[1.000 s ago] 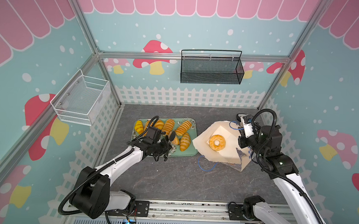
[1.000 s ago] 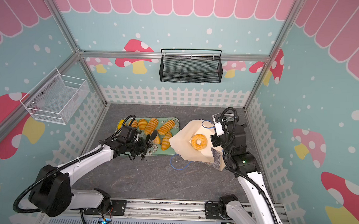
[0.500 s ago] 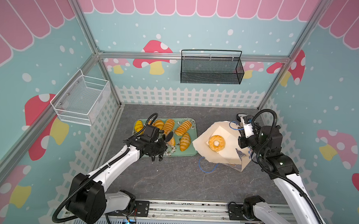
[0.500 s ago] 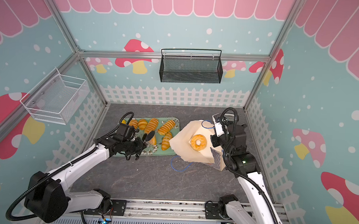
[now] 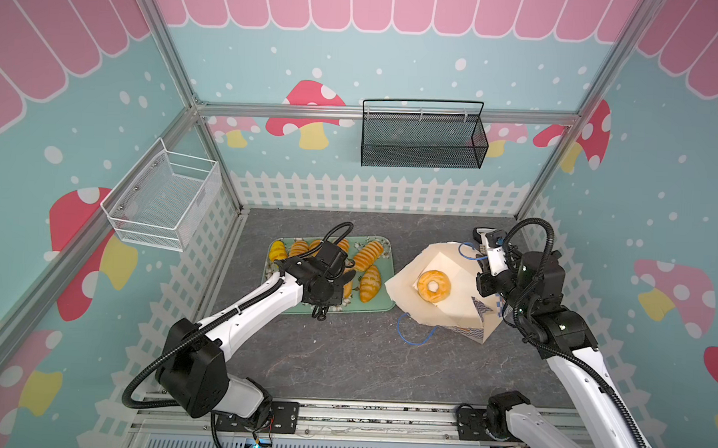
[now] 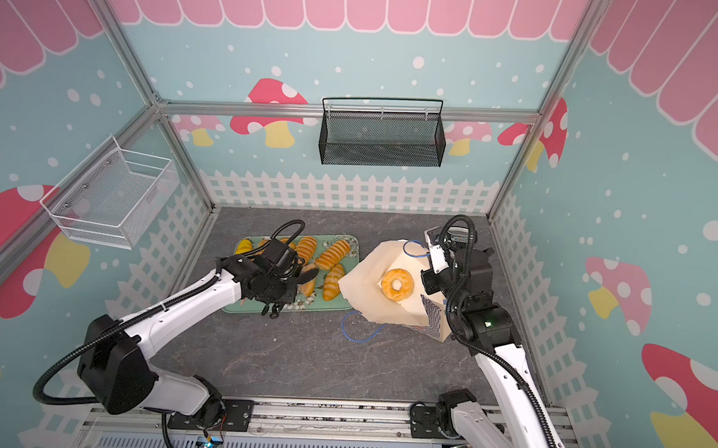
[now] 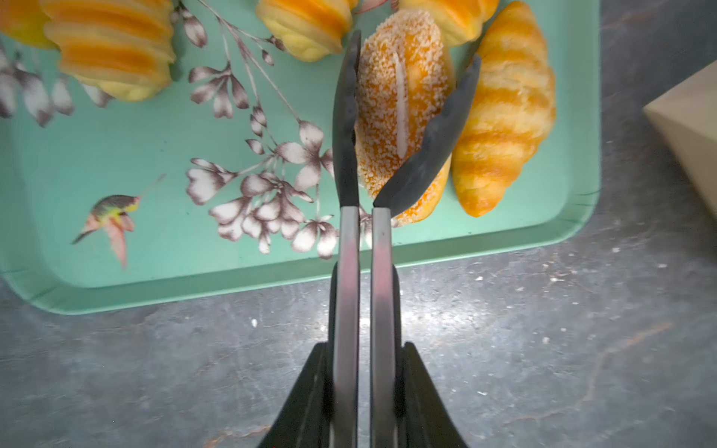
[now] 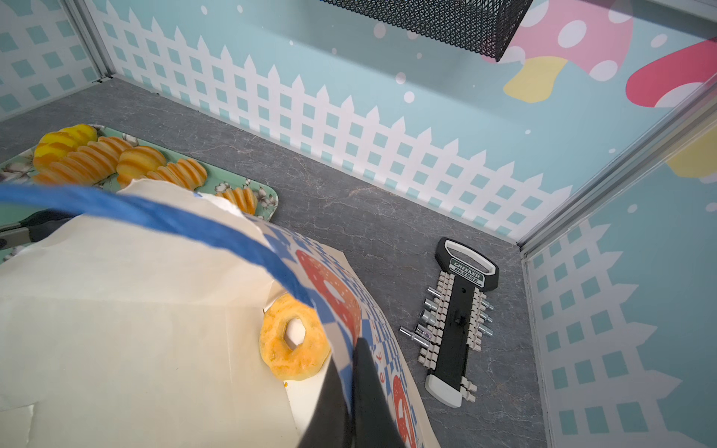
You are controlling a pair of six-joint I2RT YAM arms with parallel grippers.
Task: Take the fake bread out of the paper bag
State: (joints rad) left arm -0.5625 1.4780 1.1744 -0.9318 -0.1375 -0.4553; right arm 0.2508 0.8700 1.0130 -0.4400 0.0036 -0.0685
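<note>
Over the green tray (image 5: 377,310) at mid-frame, the left gripper (image 7: 364,391) is clamping tongs (image 7: 345,252), tips straddling a speckled oval loaf (image 7: 399,97) lying lengthwise between them. At frame right, the right gripper (image 8: 351,388) is pinching the left-facing paper bag (image 5: 453,312), ring bagel (image 5: 423,285) resting inside.

Right wrist view: black socket holder (image 8: 458,322) with rows of metal sockets. The green label (image 8: 467,272) just below its handle loop reads "GREENER" in white capitals. A smaller line sits under that word, too small to read.

Paper bag (image 8: 116,318): small red characters beside the checkered band, blurred and not legible.
</note>
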